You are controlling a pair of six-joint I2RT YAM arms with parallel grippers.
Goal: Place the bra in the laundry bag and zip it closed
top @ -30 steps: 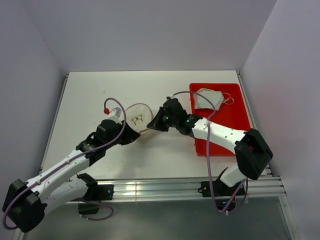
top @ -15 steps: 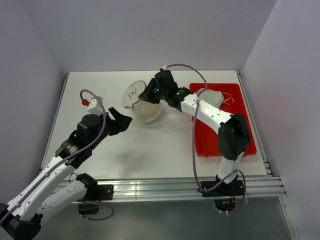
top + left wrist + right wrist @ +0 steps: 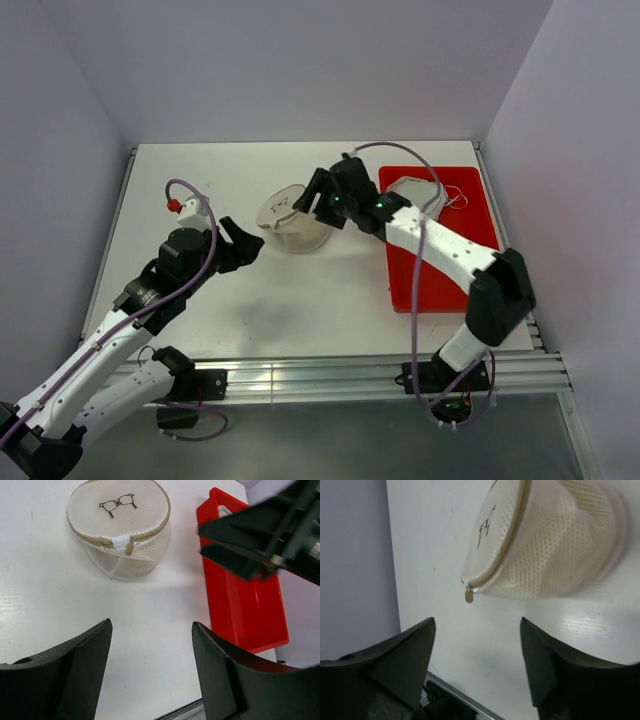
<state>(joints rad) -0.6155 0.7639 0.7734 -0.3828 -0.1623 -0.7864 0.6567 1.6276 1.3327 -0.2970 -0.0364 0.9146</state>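
We find the laundry bag (image 3: 292, 222) zipped, standing on the table (image 3: 180, 190) between both grippers and touching neither. The left gripper (image 3: 245, 241) and the right gripper (image 3: 308, 196) each show spread fingers, gripping nothing.

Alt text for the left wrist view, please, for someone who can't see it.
A white mesh laundry bag stands on the white table, its tan zipper apparently closed, a red tray to its right. The left tool is open and empty at the bottom edge; the right tool juts in from the upper right, also open.
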